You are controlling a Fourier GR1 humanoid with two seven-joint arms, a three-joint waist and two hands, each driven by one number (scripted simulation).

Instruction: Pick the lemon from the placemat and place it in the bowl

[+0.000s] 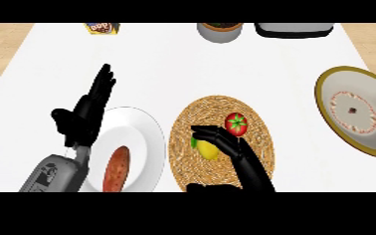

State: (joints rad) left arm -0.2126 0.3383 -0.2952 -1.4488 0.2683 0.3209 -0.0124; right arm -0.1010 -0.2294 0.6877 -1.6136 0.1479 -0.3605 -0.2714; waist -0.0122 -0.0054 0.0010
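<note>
A round woven placemat (222, 144) lies on a white table (183, 64). On the placemat, a yellow lemon (208, 149) sits just left of a red tomato (236, 124). The right hand (224, 142) reaches its fingers over the lemon. A gold-rimmed bowl (351, 107) stands well right of the placemat. The left hand (88, 112) rests open, left of the placemat, beside a white plate (140, 139).

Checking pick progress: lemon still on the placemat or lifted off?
Still on the placemat. The lemon lies on the placemat beside the tomato, with the right hand at it.
</note>
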